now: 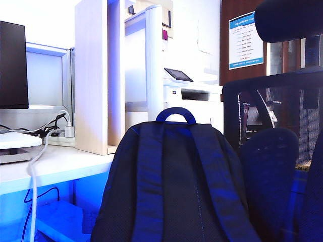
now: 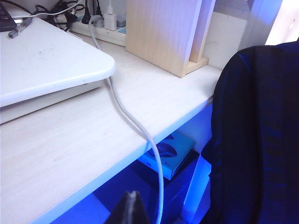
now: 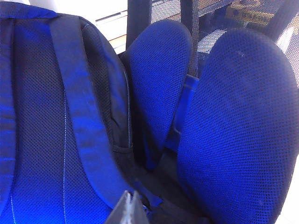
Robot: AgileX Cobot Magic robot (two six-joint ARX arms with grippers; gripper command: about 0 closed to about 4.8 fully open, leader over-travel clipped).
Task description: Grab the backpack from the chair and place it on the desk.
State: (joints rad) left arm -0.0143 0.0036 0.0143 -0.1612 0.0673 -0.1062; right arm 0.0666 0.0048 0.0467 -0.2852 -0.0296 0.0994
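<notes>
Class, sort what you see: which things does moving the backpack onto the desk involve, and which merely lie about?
Job: backpack, chair, desk, shut left gripper near the desk edge, shut right gripper by the backpack.
Lying about: monitor, printer, white cable, wall poster.

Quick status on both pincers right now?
Left pincer: closed, empty, above the desk edge.
Right pincer: closed, empty, by the backpack.

Ext. view is set low, level, close behind the backpack [image 1: 171, 181]. Desk [image 2: 70, 149] is overlooked from above left gripper [image 2: 132, 205]; backpack is shared w/ right gripper [image 3: 127, 207] cam.
</notes>
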